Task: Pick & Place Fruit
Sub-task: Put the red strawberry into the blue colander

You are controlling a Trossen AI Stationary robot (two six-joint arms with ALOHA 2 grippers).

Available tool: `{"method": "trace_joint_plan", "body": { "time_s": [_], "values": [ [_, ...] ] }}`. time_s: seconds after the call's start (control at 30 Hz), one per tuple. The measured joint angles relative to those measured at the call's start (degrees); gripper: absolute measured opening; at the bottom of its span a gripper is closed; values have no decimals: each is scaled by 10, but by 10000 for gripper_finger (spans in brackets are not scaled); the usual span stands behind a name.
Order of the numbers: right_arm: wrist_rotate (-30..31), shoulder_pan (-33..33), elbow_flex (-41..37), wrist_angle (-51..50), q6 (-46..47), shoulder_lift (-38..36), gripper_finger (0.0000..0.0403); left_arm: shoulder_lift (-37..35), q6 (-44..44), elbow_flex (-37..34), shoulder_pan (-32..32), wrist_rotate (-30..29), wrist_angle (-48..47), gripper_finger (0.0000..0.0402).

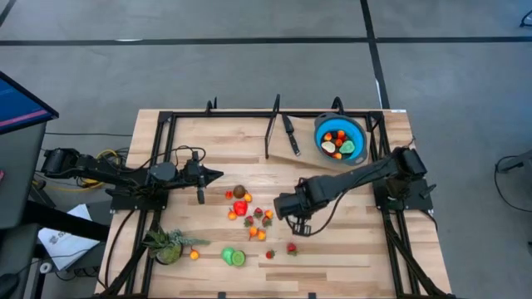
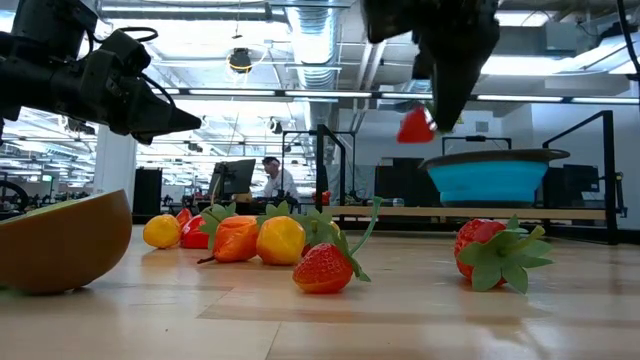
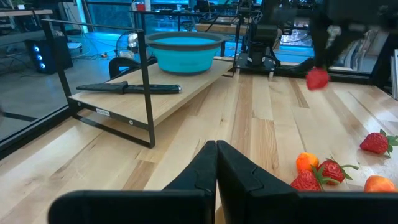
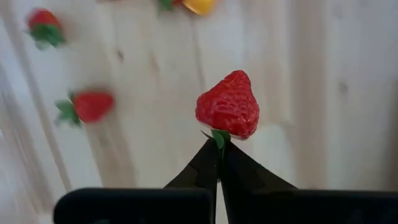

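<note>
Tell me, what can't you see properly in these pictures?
- High view: the strawberry held by the right gripper is hidden under that arm.
- Low view: the blue bowl walls hide the fruit inside.
- Right wrist view: fruits on the table are blurred.
- Low view: the brown fruit is cut off by the edge.

No text, label, brand, number or sign can be read on anything in any of these four views.
</note>
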Motion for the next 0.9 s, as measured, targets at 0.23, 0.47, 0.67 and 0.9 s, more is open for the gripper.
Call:
{"method": "trace_joint_plan", "body": {
  "time_s": [0.23,0.47,0.67,0.9],
  "values": [
    [33,-39,78,-171,-25,0,0,0,0,0,0,0,0,1],
    [60,-86,97,-231,-59,-20,0,0,0,0,0,0,0,1],
    [84,-149,96,-231,-95,-60,0,0,0,0,0,0,0,1],
    [94,-247,96,-231,-149,-92,0,0,0,0,0,0,0,1]
  ]
}}
